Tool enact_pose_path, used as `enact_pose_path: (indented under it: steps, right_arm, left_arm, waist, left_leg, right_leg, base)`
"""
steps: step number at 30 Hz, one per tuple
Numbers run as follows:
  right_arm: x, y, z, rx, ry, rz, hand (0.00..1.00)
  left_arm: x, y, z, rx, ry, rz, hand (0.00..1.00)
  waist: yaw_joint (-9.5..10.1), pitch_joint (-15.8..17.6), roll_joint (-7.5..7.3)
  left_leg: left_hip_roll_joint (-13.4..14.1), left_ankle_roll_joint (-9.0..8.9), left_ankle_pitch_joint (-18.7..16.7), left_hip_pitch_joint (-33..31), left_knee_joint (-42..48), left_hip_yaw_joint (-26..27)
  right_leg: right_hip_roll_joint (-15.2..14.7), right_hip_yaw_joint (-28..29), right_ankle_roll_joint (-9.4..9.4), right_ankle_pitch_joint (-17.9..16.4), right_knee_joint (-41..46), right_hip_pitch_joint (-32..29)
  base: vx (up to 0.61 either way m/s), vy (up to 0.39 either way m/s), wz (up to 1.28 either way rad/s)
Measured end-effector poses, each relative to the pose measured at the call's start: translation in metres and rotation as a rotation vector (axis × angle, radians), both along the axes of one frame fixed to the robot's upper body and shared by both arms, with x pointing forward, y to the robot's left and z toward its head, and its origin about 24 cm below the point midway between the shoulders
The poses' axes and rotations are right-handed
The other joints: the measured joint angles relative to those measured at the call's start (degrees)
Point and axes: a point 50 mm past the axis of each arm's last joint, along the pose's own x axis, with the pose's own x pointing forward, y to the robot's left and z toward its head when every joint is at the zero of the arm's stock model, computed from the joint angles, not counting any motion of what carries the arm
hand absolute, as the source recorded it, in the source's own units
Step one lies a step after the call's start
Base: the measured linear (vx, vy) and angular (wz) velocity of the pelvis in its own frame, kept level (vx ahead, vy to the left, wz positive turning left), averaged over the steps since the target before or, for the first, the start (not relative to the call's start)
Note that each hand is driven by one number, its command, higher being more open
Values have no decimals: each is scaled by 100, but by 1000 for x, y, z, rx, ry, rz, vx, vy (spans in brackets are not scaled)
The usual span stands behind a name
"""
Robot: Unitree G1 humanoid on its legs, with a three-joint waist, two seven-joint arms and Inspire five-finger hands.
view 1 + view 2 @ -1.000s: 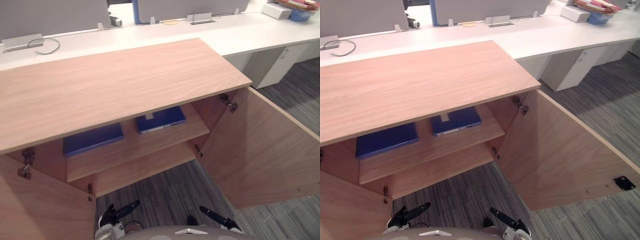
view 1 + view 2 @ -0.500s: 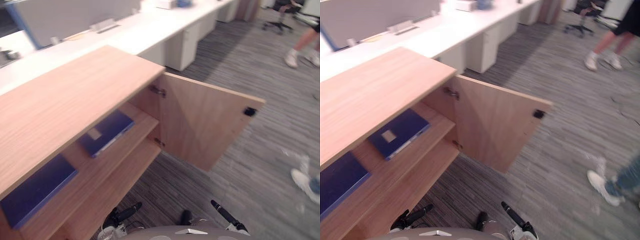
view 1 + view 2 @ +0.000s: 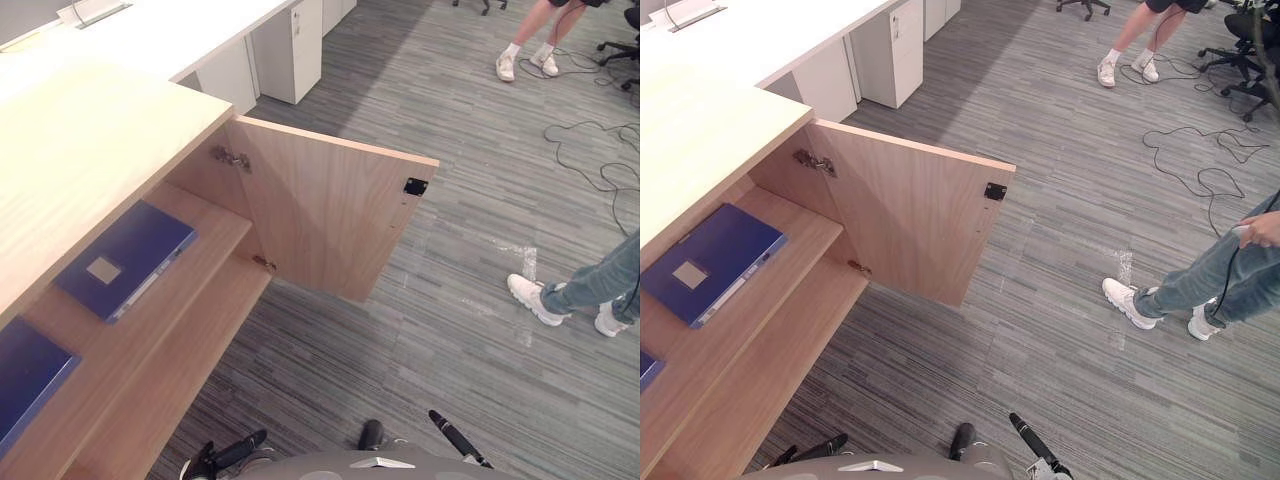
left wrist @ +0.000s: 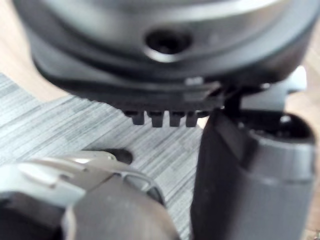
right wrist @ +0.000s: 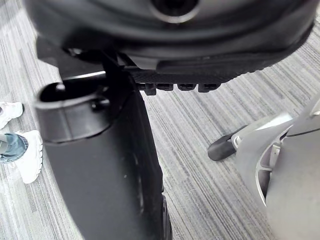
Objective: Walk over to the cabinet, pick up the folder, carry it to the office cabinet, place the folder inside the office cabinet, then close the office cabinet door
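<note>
Blue folder [image 3: 125, 258] flat, lengthwise along shelf [image 3: 214, 226]

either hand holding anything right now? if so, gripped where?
Nothing held. The left hand and right hand hang low with straight fingers, bare carpet beyond them. The labelled blue folder lies flat on the cabinet shelf, untouched.

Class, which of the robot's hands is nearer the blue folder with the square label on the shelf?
Left. The left hand hangs low by the cabinet, below the folder; the right hand hangs farther out over the carpet.
</note>
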Motion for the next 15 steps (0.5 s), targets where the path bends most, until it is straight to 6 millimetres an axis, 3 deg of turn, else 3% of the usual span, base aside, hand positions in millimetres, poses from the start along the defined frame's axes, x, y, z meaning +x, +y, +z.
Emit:
enact_pose_path:
  steps: [7, 15]
  right_arm:
    - [0, 5, -1, 20, 9, -4, 100]
    - [12, 8, 1, -26, 12, 135, 100]
  left_arm:
    - [0, 0, 0, 6, 1, -10, 100]
    - [-7, 2, 0, 14, 20, -7, 100]
  waist:
    - [-2, -34, 20]
    - [-4, -85, -50]
  left_leg:
    - [-206, 30, 63, 64, -232, -110]
    - [-321, 34, 59, 218, -394, -171]
  right_leg:
    - [-21, 4, 68, 449, -684, 257]
    - [-76, 17, 103, 541, -737, 358]
  base:
    - [-56, 76, 2]
    - [-56, 66, 0]
